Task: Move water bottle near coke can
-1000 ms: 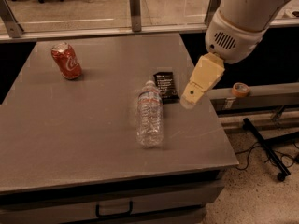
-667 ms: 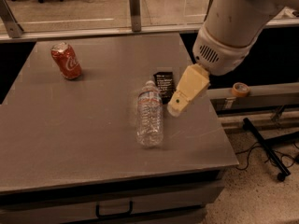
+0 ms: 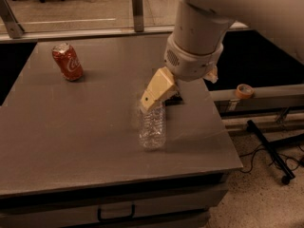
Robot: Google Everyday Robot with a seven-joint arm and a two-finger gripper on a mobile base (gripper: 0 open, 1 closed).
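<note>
The water bottle (image 3: 152, 127) lies on its side on the grey table (image 3: 71, 127), right of the middle, its near end pointing at the front edge. Its cap end is hidden behind my gripper. The coke can (image 3: 68, 61), red with white script and a silver top, sits at the table's far left, well apart from the bottle. My gripper (image 3: 152, 98), with cream-coloured fingers below a large white arm, is right over the bottle's far end.
A roll of tape (image 3: 244, 90) sits on a rail to the right of the table. A black stand leg (image 3: 268, 151) and cables lie on the floor at the right. A railing (image 3: 137, 4) runs behind the table. A drawer handle (image 3: 116, 213) is below the front edge.
The arm has swung left and down, from right of the bottle to right over its far end, now hiding the black packet. The bottle and can have not moved.
</note>
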